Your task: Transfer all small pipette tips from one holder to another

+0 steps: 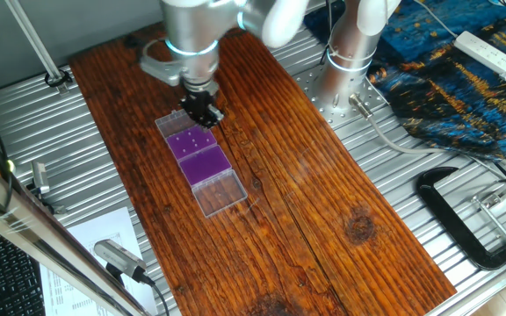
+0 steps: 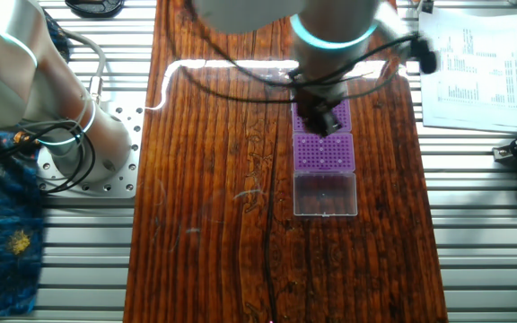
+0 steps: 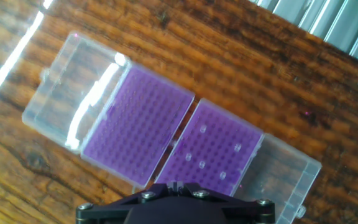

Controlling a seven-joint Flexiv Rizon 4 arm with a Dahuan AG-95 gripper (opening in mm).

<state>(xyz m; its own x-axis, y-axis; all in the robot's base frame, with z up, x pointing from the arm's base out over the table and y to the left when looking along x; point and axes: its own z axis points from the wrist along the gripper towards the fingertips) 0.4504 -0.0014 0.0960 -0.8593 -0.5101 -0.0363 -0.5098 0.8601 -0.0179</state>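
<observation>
End effector (image 3: pixel 174 202): state unclear | purple racks (image 3: pixel 140 124): 2 | small pipette tips (image 3: pixel 201 164): 5

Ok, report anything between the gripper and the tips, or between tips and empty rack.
Nothing visible. The gripper hangs over the small pipette tips, the empty rack lies right beside theirs, and both clear lids are folded outward.
</observation>
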